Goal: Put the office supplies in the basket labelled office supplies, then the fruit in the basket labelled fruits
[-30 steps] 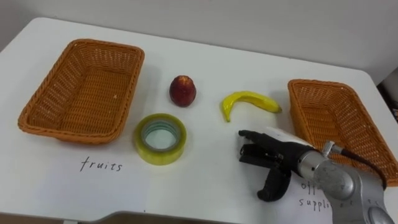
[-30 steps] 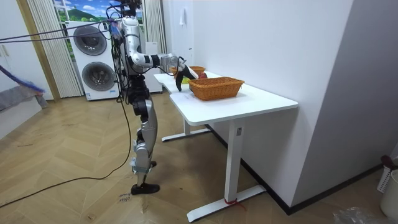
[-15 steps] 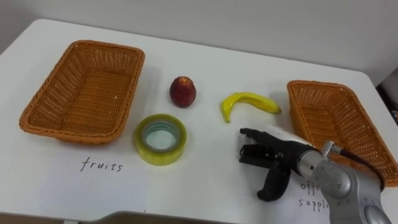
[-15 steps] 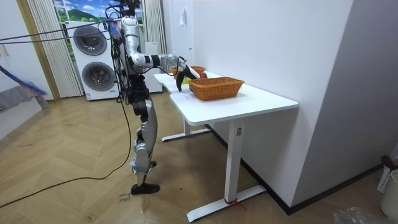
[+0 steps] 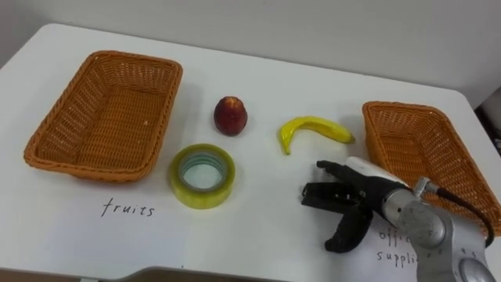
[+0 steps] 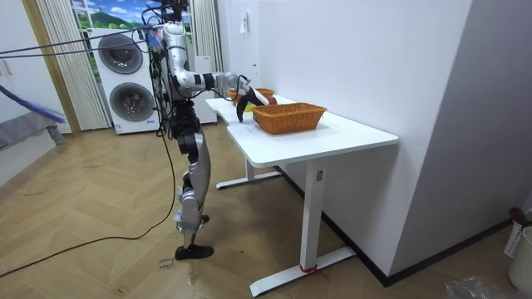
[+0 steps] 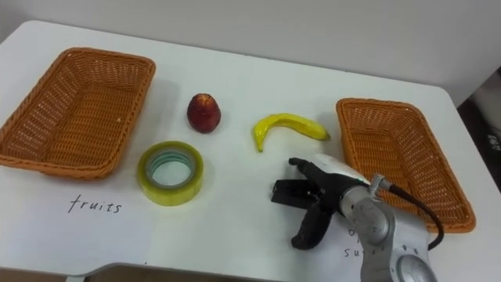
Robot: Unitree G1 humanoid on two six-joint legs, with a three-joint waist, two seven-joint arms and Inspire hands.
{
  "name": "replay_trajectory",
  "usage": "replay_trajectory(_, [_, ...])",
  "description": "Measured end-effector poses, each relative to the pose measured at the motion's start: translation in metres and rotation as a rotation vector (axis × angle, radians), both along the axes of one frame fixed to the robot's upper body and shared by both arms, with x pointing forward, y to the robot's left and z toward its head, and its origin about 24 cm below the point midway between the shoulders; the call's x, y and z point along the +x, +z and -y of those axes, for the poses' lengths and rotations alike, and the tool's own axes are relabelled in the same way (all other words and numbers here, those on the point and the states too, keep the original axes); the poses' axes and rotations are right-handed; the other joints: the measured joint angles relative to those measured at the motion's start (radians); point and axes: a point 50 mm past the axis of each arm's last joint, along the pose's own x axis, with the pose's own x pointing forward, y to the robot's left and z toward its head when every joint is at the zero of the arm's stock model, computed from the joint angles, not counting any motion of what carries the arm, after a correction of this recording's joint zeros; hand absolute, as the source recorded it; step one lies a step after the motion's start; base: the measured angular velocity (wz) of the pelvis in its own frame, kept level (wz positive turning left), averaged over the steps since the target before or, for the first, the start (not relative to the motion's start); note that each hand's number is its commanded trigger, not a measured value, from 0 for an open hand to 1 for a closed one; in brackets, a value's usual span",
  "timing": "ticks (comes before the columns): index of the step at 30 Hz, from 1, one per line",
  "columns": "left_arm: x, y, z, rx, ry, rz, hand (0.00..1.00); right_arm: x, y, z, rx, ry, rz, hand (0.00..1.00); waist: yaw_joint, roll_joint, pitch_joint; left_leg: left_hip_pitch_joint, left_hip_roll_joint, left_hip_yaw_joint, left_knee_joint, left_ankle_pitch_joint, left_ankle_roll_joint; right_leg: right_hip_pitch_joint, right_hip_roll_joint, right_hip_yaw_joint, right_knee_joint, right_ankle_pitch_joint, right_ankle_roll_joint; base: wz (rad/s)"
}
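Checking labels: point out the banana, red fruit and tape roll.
banana (image 5: 315,124): left eye view, mid-curve.
red fruit (image 5: 231,116): left eye view, front side.
tape roll (image 5: 200,197): left eye view, front wall.

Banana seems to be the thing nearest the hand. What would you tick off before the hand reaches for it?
1. Right hand free: ok, fingers open, holding nothing.
2. Banana reachable: ok, lying bare on the table just beyond the hand, not touching it.
3. Left basket, marked for fruit, ready: ok, empty.
4. Way to that basket: not ok, the red fruit and the tape roll lie between.
5. Right basket out of the way: ok, apart from the banana.
6. Grip will hold on the curved fruit: cannot tell.
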Motion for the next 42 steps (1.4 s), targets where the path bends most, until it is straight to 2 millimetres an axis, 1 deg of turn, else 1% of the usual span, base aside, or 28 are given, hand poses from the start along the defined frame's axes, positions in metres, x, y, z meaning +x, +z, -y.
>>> replay_trajectory(4, [-0.0016, -0.0001, 0.0000, 0.002, -0.005, -0.006, 0.00, 0.0043, 0.0048, 0.0022, -0.056, -0.013, 0.050, 1.00, 0.002, 0.003, -0.0015, 0.001, 0.000, 0.000, 0.000, 0.000, 0.000, 0.002, 0.000, 0.000, -0.001, 0.000, 0.000, 0.00])
replay_trajectory(7, [-0.0037, -0.0003, -0.0001, 0.003, -0.004, -0.010, 0.00, 0.0055, 0.0049, 0.0032, -0.080, -0.017, 0.056, 1.00, 0.003, 0.005, -0.0025, 0.001, 0.000, 0.000, 0.000, 0.000, 0.000, 0.003, 0.000, -0.001, -0.001, 0.000, 0.000, 0.00])
replay_trajectory(24, [-0.0051, -0.0004, -0.0002, 0.003, -0.004, -0.014, 0.00, 0.0052, 0.0025, 0.0042, -0.065, -0.021, 0.034, 1.00, 0.001, 0.006, -0.0020, 0.001, 0.000, 0.000, 0.000, 0.000, 0.000, 0.003, 0.000, -0.001, 0.000, 0.000, 0.000, 0.00])
replay_trajectory(35, [-0.0048, -0.0004, -0.0002, 0.004, -0.004, -0.013, 0.00, 0.0051, 0.0020, 0.0042, -0.027, -0.029, 0.029, 1.00, 0.000, 0.006, -0.0017, 0.002, 0.000, 0.000, -0.002, 0.000, 0.000, 0.002, 0.000, -0.001, -0.001, 0.000, 0.000, 0.00])
replay_trajectory(42, [-0.0011, 0.0000, 0.0019, 0.019, -0.015, 0.013, 0.00, 0.0055, 0.0031, 0.0003, 0.091, 0.001, 0.037, 1.00, -0.008, 0.001, 0.0022, 0.001, 0.000, 0.000, -0.002, 0.000, 0.000, 0.000, 0.001, 0.003, -0.002, 0.000, 0.000, 0.00])
